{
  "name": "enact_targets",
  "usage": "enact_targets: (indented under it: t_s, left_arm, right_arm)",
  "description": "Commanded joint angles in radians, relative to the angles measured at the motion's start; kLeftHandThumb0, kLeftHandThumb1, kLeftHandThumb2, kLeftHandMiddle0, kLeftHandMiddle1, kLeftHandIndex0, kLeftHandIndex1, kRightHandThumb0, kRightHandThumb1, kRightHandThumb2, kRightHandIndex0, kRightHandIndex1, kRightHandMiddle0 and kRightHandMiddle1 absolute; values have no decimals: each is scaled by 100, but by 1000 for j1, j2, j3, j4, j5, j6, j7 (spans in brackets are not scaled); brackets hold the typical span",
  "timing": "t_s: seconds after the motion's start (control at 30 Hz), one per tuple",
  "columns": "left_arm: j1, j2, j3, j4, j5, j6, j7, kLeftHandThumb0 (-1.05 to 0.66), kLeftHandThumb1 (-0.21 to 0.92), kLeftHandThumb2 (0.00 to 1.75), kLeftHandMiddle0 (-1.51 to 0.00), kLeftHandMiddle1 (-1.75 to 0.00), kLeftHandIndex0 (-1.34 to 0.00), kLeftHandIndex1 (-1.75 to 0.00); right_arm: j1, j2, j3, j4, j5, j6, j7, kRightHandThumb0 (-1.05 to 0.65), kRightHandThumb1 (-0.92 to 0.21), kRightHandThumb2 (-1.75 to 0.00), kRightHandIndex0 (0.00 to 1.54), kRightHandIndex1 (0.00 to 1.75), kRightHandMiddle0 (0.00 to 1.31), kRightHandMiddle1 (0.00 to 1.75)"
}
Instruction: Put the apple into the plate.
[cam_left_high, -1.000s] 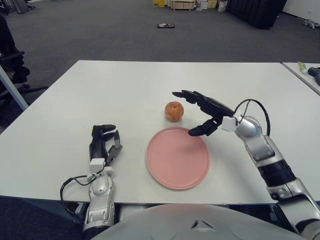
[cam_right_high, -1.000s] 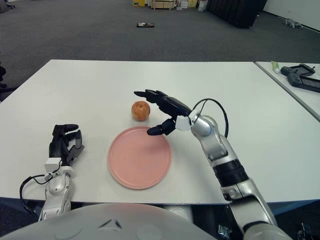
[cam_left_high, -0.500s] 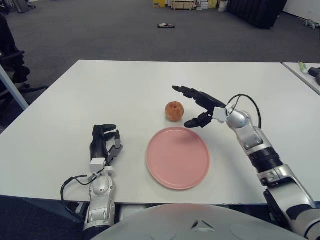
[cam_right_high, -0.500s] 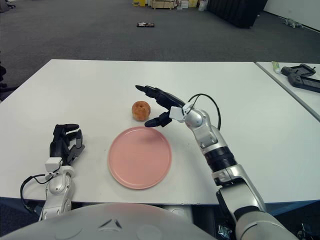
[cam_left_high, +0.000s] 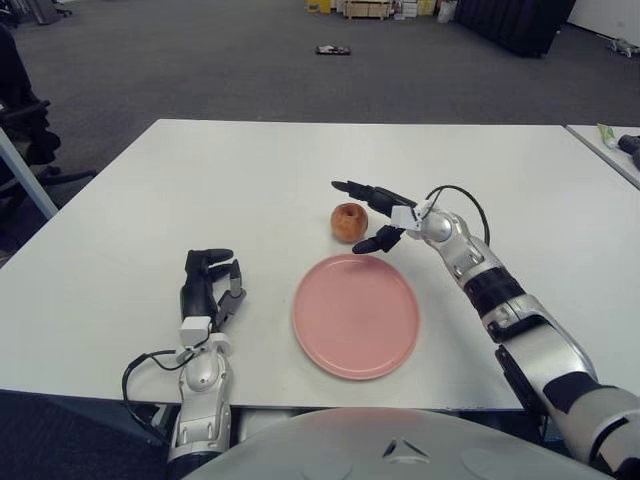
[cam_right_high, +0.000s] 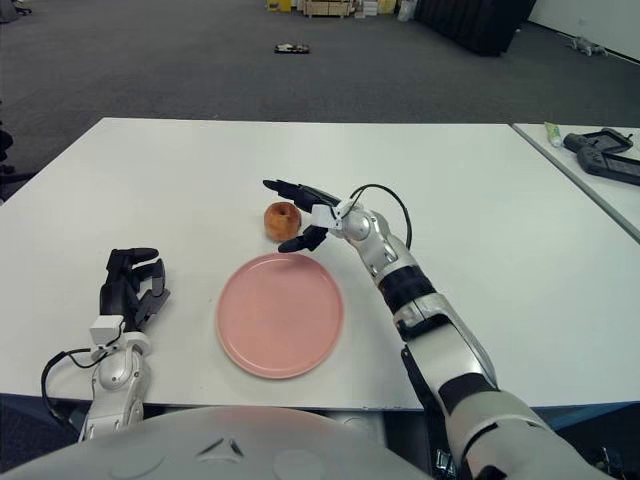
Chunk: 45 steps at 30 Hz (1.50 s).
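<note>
Apple (cam_left_high: 348, 221) on white worktop (cam_left_high: 150, 200), just beyond pink plate's (cam_left_high: 355, 315) far rim, not on it.
Near edge: left hand (cam_left_high: 208, 288) left of plate, fingers curled, holding nothing. Farther: right hand (cam_left_high: 375, 215) reaches in from right, fingers spread wide around apple's right side; contact not discernible.
</note>
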Motion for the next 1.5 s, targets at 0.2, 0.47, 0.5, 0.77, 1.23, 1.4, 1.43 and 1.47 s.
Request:
enact_targets:
  t_s: [0.2,0.47,0.5,0.77,1.23,1.4,1.43,1.47]
  left_arm:
    - [26,-6,-1,14,-4,40,-4,-36,83,66,-39,-159,-24,-175]
    - [36,-3,-2,20,-9,5,-12,-36,79,72,-42,-155,-27,-175]
    - [36,-3,-2,21,-10,1,-13,-36,78,72,-43,-155,-27,-175]
    - [45,-3,-2,15,-4,3,-10,-37,77,75,-44,-154,-28,-175]
    - [51,-3,7,22,-17,-12,-11,-36,80,70,-43,-154,-26,-175]
    - [53,-5,7,19,-14,-10,-7,-36,81,69,-43,-155,-26,-175]
    - [53,-5,7,18,-14,-10,-7,-36,81,69,-43,-155,-26,-175]
    - [53,-5,8,18,-14,-10,-7,-36,81,69,-43,-155,-26,-175]
  right_arm:
    - [-93,54,41,203,-63,-32,-93,-91,-43,-77,0,0,0,6]
    - [-93,83,63,275,-89,-30,-137,-94,-51,-73,0,0,0,7]
    - [-95,85,64,282,-88,-30,-138,-94,-52,-73,0,0,0,9]
    - [-130,111,60,364,-76,-18,-134,-89,-59,-72,2,1,0,25]
    - [-141,109,42,420,-65,-74,-192,-65,-60,-86,0,93,0,77]
    - [-135,103,24,435,-54,-108,-208,-55,-56,-99,12,122,0,117]
    - [-134,103,20,437,-51,-112,-209,-53,-56,-102,13,126,0,126]
    - [-133,103,17,439,-50,-114,-209,-53,-55,-103,14,129,0,132]
